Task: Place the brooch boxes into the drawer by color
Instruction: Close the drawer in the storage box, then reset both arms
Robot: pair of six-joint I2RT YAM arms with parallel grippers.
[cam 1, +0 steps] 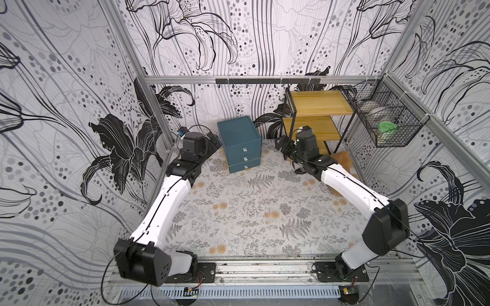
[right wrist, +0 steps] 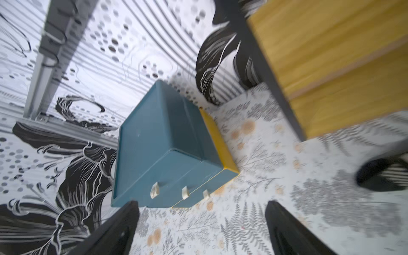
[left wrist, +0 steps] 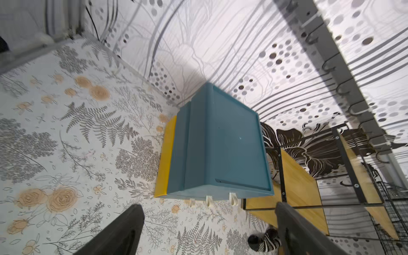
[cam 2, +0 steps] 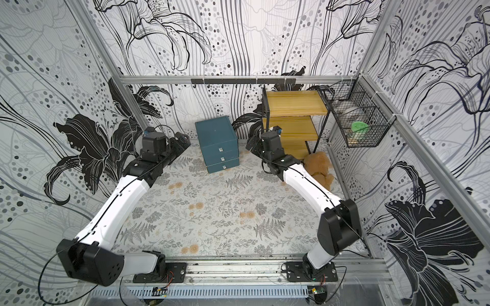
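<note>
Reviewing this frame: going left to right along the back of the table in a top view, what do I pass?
left gripper → teal chest of drawers → right gripper → yellow shelf rack → black wire basket on the side wall. The teddy bear overlaps the rack, so it is left out.

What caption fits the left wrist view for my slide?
Open left claw facing the teal chest, three pale drawer pulls in a row.

drawer chest [cam 1: 240, 136] at table [cam 1: 238, 212] back; shelf rack [cam 1: 318, 103] right of it; plush [cam 2: 318, 165] before rack.
</note>
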